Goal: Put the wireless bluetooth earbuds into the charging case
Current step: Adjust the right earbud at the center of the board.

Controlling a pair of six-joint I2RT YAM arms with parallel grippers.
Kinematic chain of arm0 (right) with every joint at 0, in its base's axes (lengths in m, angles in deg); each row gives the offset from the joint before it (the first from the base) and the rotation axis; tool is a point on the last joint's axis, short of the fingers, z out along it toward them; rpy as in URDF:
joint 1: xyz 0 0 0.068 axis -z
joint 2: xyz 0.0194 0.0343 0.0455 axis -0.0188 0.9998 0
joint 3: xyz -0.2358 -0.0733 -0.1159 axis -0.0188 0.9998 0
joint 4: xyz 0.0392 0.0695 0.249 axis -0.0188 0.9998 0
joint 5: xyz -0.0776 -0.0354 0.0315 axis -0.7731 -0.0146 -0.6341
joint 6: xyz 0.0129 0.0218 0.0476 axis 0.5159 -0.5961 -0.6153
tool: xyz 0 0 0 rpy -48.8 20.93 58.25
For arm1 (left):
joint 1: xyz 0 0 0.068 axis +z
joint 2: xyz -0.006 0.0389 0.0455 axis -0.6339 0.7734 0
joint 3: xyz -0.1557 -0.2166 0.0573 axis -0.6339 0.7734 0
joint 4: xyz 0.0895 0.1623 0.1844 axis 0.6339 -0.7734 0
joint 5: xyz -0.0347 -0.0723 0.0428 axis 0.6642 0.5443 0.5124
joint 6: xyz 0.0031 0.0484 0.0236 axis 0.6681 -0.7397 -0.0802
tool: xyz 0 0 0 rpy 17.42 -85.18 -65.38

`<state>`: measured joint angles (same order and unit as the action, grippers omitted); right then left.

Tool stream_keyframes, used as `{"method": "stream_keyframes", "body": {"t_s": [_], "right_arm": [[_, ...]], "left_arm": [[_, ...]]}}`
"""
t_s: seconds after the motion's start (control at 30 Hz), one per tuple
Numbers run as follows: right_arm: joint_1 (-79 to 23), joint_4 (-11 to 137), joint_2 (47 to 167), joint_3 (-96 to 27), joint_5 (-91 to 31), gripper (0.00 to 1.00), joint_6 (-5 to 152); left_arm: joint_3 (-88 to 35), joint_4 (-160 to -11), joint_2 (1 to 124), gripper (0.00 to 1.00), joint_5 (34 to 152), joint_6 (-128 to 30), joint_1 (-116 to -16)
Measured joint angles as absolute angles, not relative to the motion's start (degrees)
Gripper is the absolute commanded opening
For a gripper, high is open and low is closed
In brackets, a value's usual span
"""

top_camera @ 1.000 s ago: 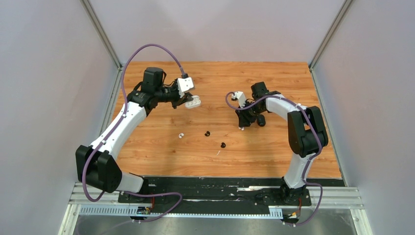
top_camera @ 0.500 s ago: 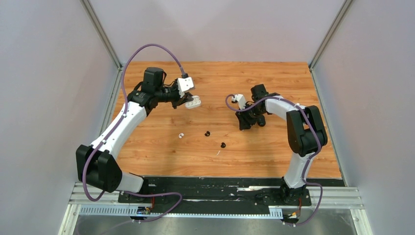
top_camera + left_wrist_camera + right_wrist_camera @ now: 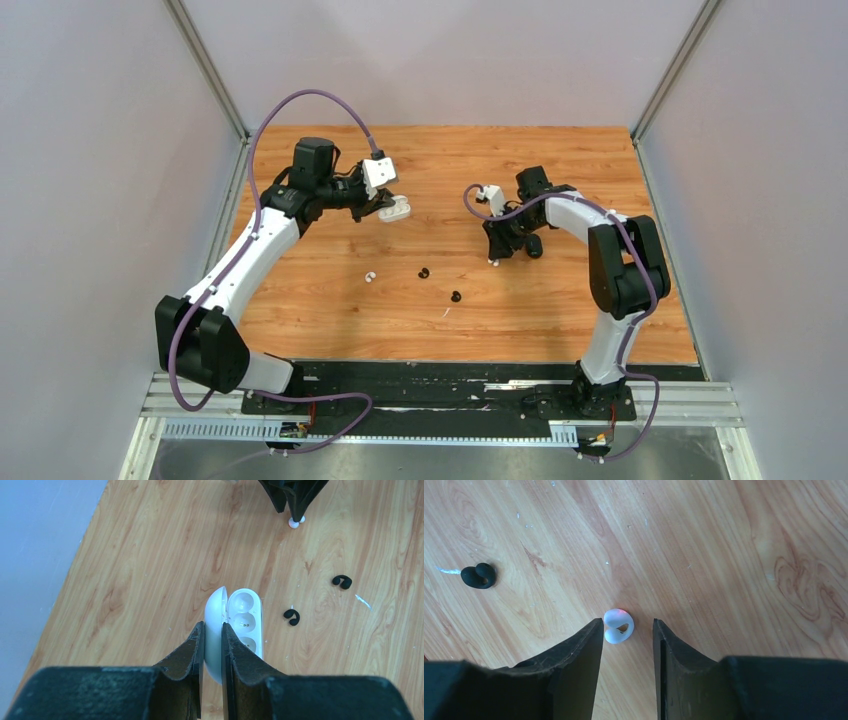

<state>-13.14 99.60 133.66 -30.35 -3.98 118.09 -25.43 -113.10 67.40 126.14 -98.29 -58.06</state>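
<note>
My left gripper (image 3: pixel 388 207) is shut on the lid of an open white charging case (image 3: pixel 401 209) and holds it above the table. In the left wrist view the case (image 3: pixel 244 620) shows empty sockets beside my gripper (image 3: pixel 213 626). My right gripper (image 3: pixel 626 625) is open and low over the table, with a white earbud (image 3: pixel 618 625) between the fingertips, close to the left finger. That earbud shows in the top view (image 3: pixel 494 262) just below the right gripper (image 3: pixel 498 250). A second white earbud (image 3: pixel 370 276) and two black earbuds (image 3: pixel 423 272) (image 3: pixel 456 296) lie mid-table.
A black oval case (image 3: pixel 535 245) lies right beside the right gripper. Grey walls close in the wooden table (image 3: pixel 330 310) on the left, right and back. One black earbud (image 3: pixel 478 575) also shows at the left of the right wrist view.
My right gripper has shifted slightly over the white earbud, which was covered half a second ago and shows again. The left arm and the case have not moved.
</note>
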Motion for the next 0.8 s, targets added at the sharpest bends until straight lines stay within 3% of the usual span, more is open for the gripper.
{"method": "stream_keyframes", "body": {"t_s": [0.8], "right_arm": [[-13.5,99.4,134.7,-30.2,-4.9,0.38,118.5]], "left_arm": [[-25.4,-113.1,67.4,0.0,126.1,-98.3,-58.1]]}}
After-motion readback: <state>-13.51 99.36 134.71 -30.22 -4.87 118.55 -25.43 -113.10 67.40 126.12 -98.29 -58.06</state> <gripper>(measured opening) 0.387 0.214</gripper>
